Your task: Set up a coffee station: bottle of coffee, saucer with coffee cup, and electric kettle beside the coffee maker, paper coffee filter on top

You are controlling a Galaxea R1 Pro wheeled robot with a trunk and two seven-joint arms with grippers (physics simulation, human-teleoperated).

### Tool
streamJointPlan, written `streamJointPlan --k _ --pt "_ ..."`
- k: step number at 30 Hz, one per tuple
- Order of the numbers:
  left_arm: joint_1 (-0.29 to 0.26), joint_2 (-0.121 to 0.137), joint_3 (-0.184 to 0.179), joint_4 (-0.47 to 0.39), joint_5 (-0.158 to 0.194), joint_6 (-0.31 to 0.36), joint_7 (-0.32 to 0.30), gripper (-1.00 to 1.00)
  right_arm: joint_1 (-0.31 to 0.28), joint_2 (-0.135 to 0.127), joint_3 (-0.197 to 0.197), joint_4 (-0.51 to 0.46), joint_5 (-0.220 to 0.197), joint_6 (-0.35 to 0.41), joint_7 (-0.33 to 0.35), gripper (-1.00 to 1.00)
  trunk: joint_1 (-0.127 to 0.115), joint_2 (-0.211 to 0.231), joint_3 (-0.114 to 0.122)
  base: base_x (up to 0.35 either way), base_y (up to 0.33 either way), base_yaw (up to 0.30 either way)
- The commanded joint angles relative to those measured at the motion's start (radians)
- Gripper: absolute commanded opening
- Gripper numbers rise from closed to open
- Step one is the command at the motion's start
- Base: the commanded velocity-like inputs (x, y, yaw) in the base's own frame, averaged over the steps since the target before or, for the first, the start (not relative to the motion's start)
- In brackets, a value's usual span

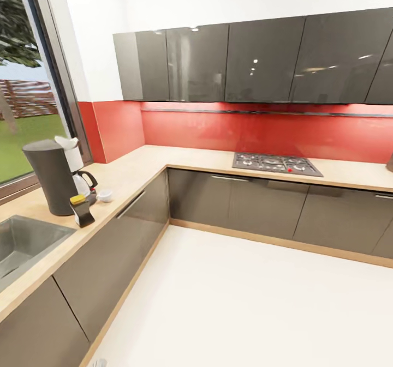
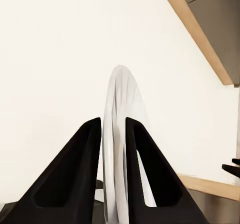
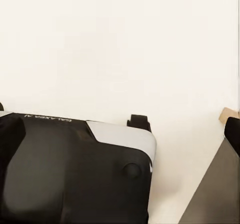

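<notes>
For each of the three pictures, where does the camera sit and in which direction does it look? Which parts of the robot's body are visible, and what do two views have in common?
Head view: from the robot's head, looking forward and down at the L-shaped countertop, coffee maker, sink and stove.
Left wrist view: near the left gripper, looking along its black fingers, which pinch a thin white saucer edge-on.
Right wrist view: on the right arm, looking down at the robot's black and grey body.
Shared: both wrist views show the pale floor and a wood-edged cabinet.

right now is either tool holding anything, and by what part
The left tool is shut on a thin white saucer, pinching it edge-on at its rim, with the rest sticking out past the fingertips. Whether the right tool holds anything cannot be told.
</notes>
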Motion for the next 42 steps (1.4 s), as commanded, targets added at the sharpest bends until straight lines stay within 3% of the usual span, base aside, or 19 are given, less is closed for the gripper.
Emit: streamJointPlan --k 1,42 --pt "-0.001 0.000 0.009 -0.001 -0.009 0.006 -0.002 -1.00 0.000 -0.001 0.008 -0.001 -0.009 0.005 0.001 1.00 0.001 -0.002 -0.002 0.319 -0.120 0.000" --pt "-0.001 0.000 0.009 0.000 -0.009 0.006 -0.002 -1.00 0.000 0.006 0.007 -0.003 -0.016 0.003 0.000 1.00 0.001 -0.002 -0.002 0.327 -0.090 0.000"
